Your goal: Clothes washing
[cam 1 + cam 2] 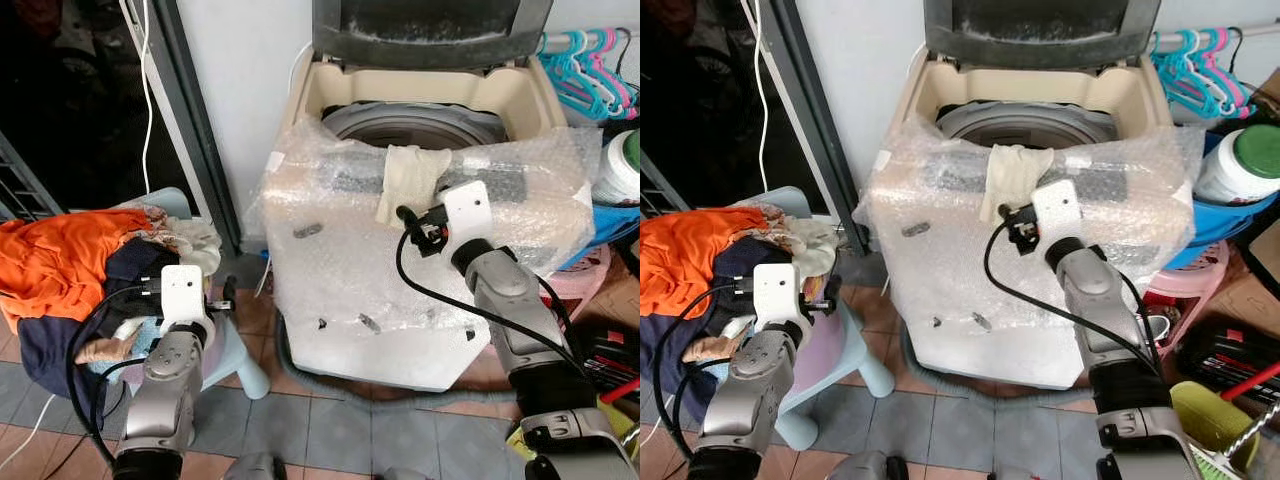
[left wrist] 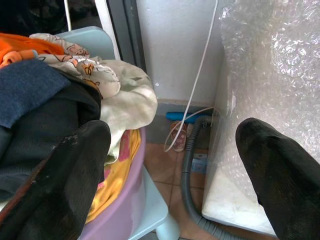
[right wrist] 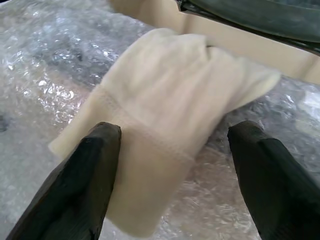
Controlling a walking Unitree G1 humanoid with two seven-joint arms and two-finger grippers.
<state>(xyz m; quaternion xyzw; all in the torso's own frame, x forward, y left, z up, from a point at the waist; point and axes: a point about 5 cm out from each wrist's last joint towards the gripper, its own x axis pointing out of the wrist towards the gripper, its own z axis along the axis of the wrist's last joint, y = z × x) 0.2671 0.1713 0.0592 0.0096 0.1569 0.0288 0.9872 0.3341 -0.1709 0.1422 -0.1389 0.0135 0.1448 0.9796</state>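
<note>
A top-loading washing machine (image 1: 370,300) stands with its lid up, its front wrapped in bubble wrap and its drum (image 1: 410,125) visible. A cream cloth (image 3: 165,125) lies draped over the machine's front rim. My right gripper (image 3: 175,132) is open just in front of this cloth, one finger on either side, not touching it. On the left, a pile of clothes with an orange garment (image 1: 60,260) and dark blue pieces sits in a purple basin (image 2: 125,200) on a light blue chair (image 1: 235,350). My left gripper (image 2: 172,130) is open and holds nothing, between the pile and the machine.
A grey drain hose (image 1: 330,385) curls on the tiled floor under the machine. To the right are coloured hangers (image 1: 590,70), a white jar with a green lid (image 1: 625,160), a blue basin (image 1: 620,225) and a pink stool (image 1: 590,275). A dark doorway opens behind the clothes pile.
</note>
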